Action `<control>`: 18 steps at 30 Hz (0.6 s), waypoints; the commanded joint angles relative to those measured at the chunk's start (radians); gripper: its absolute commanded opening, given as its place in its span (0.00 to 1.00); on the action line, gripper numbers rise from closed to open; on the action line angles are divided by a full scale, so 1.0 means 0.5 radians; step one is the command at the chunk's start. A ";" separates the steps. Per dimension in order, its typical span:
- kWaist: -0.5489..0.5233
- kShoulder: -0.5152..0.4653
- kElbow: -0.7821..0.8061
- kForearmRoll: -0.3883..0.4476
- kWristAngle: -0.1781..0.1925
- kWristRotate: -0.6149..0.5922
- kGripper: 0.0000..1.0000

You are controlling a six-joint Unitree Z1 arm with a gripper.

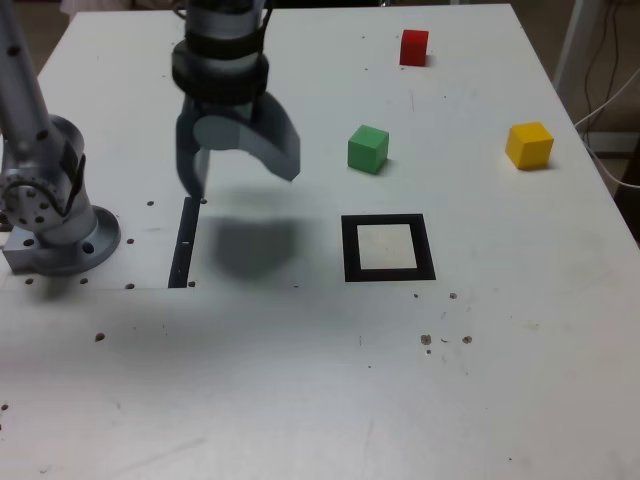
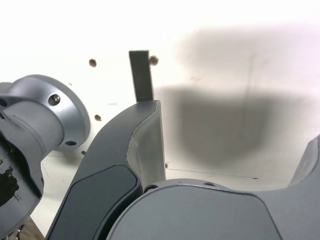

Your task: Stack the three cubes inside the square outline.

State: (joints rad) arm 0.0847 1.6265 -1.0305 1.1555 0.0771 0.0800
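Three cubes lie apart on the white table (image 1: 300, 400): the green cube (image 1: 367, 149) near the middle, the red cube (image 1: 414, 47) at the back, the yellow cube (image 1: 529, 145) toward the exterior view's right. The square outline (image 1: 388, 247), black with a white centre, lies in front of the green cube with nothing inside it. My gripper (image 1: 240, 180) hovers above the table to the exterior view's left of the green cube, open, with nothing between its dark fingers (image 2: 145, 145). The wrist view shows no cube.
A thin black bar (image 1: 185, 243) lies on the table below the gripper, also seen as the bar (image 2: 141, 75) in the wrist view. The arm's grey base (image 1: 55, 225) stands at the exterior view's left edge. Cables (image 1: 610, 90) hang beyond the right table edge.
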 commanded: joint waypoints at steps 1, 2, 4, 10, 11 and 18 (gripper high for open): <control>0.037 0.030 -0.042 0.012 0.015 0.021 0.99; 0.058 0.042 -0.065 0.018 0.022 0.033 0.99; 0.098 0.065 -0.109 0.030 0.033 0.058 0.99; 0.227 0.146 -0.262 0.042 0.033 0.183 0.99; 0.248 0.162 -0.292 0.043 0.034 0.208 0.99; 0.417 0.279 -0.492 0.074 0.036 0.402 1.00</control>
State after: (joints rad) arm 0.2792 1.7551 -1.2617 1.1860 0.0942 0.2689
